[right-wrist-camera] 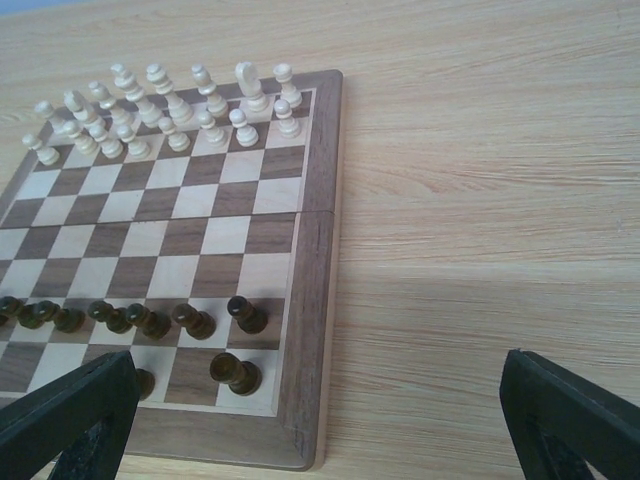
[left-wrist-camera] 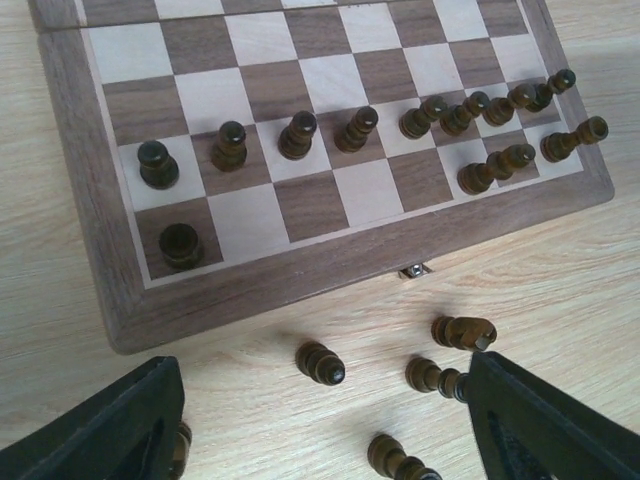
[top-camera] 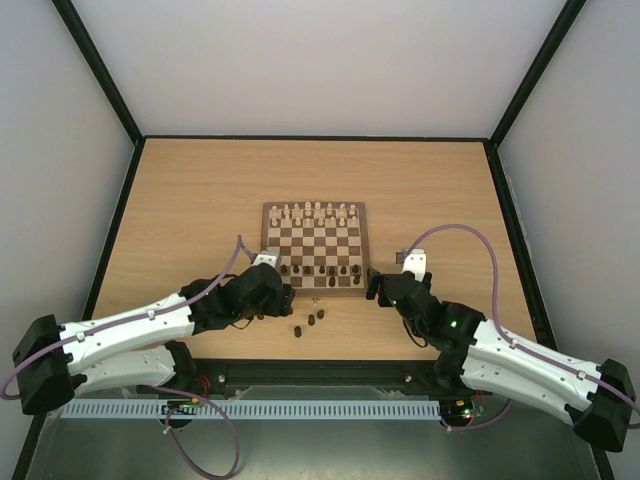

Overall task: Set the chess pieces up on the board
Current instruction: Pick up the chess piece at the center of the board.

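The board [top-camera: 315, 242] lies mid-table, with cream pieces along its far rows. Dark chess pieces [left-wrist-camera: 297, 135] stand in a row on its near side, and a few more [left-wrist-camera: 181, 245] are on the last rank. Several dark pieces [left-wrist-camera: 320, 362] are loose on the table just off the near border, also visible from above [top-camera: 310, 321]. My left gripper [left-wrist-camera: 325, 432] hovers open over these loose pieces; one stands between its fingers [left-wrist-camera: 110, 430], untouched. My right gripper [right-wrist-camera: 320, 440] is open over bare table by the board's near right corner [right-wrist-camera: 300, 440], holding nothing.
A small metal clasp [left-wrist-camera: 414, 270] sticks out of the board's near border. Black frame rails [top-camera: 120, 215] and white walls enclose the wooden table [top-camera: 200, 190]. The two arms reach in from the near edge on either side of the loose pieces.
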